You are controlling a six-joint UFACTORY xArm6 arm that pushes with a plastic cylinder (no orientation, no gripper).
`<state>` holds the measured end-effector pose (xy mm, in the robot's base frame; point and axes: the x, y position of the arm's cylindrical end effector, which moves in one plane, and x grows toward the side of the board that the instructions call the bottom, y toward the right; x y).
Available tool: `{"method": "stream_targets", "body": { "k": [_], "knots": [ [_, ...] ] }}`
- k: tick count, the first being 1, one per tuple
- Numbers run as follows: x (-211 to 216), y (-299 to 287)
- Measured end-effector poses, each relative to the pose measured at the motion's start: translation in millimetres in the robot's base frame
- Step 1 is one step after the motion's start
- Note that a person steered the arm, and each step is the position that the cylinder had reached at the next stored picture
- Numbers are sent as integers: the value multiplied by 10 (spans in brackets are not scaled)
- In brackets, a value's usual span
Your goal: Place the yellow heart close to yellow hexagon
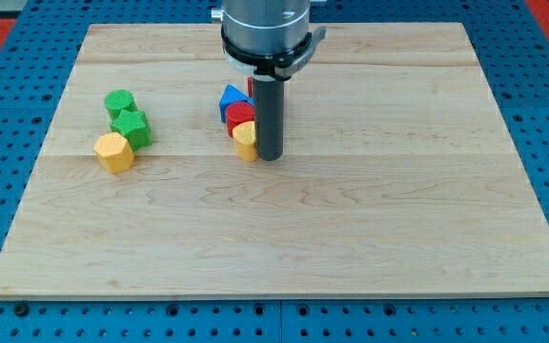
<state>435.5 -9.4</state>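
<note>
1. Near the board's middle, a touch toward twelve o'clock, the rod comes straight down and my tip (271, 155) meets the wood.
2. At nine o'clock from the tip, right up against the rod, sits the yellow heart (245, 139); whether they actually touch, I can't tell.
3. No jaws on this arm, just a plain dark rod, so nothing is clasped or held.
4. Heart's orientation: its long axis looks to run roughly twelve to six, but which way its point faces is too small to make out.
5. Stacked at twelve o'clock from the heart: a red block (239, 116) touching it, then a blue block (231, 98) beyond that.
6. Way over at nine o'clock, well apart, the yellow hexagon (114, 151) waits on the wooden board (351, 219).
7. Two green blocks hug it: one (132, 127) at one o'clock, another (119, 102) farther up.
</note>
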Motion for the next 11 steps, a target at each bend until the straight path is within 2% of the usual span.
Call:
{"method": "stream_targets", "body": {
  "k": [2,3,6,7,10,11],
  "knots": [
    [-212,-27],
    [-215,-227],
    [-178,-491],
    [-14,-509],
    [76,-1606],
    [53,-1500]
  ]
}}
